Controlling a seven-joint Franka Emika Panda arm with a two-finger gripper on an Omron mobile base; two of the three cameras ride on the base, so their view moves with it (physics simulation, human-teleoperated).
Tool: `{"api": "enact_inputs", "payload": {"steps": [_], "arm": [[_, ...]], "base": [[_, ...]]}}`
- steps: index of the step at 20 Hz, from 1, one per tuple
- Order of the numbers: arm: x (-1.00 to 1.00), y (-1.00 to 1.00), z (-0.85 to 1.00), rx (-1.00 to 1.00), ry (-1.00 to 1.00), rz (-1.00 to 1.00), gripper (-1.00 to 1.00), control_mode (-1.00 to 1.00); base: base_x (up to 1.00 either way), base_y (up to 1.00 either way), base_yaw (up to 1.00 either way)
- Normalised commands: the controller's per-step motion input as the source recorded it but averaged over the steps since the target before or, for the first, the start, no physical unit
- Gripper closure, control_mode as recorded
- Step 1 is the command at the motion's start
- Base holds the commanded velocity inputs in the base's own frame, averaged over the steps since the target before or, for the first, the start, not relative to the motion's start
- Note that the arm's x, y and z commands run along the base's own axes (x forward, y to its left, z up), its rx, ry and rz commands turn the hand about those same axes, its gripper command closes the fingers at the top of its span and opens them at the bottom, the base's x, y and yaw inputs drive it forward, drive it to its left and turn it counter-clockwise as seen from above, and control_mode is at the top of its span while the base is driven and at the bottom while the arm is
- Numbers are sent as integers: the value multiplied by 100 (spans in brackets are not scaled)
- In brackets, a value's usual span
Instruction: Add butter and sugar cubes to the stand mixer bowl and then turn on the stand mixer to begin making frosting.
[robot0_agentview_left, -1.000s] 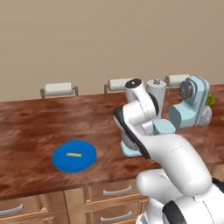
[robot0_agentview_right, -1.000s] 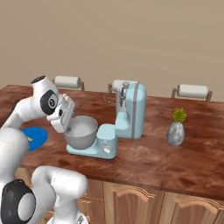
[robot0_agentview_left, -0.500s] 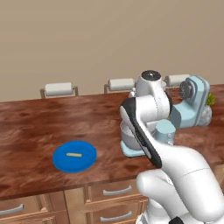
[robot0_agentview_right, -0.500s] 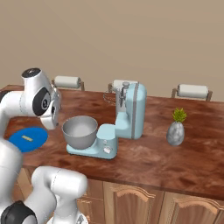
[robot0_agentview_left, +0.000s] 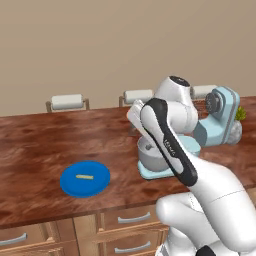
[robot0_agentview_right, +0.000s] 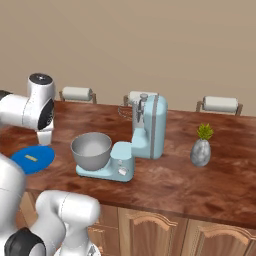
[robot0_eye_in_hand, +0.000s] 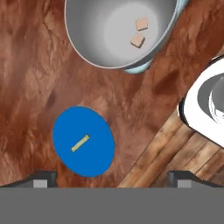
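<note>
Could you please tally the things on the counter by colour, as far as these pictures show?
Blue: 2, the plate and stand mixer.
Grey: 2, the stand mixer bowl and vase.
Yellow: 1, the butter.
Pale cubes in the bowl: 2.
Total: 7.

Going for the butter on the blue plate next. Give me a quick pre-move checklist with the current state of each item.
1. Gripper open and empty: ok, jaws wide, nothing between them.
2. Butter on the blue plate, unobstructed: ok.
3. Gripper positioned over the butter: not ok, the butter lies off-centre in the hand view.
4. Sugar cubes in the stand mixer bowl: ok, two cubes inside.
5. Stand mixer head clear of the bowl mouth: ok, open from above.
6. Mixer knob setting: cannot tell.
</note>
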Motion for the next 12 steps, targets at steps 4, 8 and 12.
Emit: {"api": "enact_inputs", "payload": {"steps": [4, 8, 12], "arm": [[-28, 80, 0, 4, 0, 27, -100, -100], [-15, 72, 0, 0, 0, 28, -100, -100], [0, 66, 0, 0, 0, 42, -100, -100]], "base": [[0, 0, 0], [0, 0, 0], [0, 0, 0]]}}
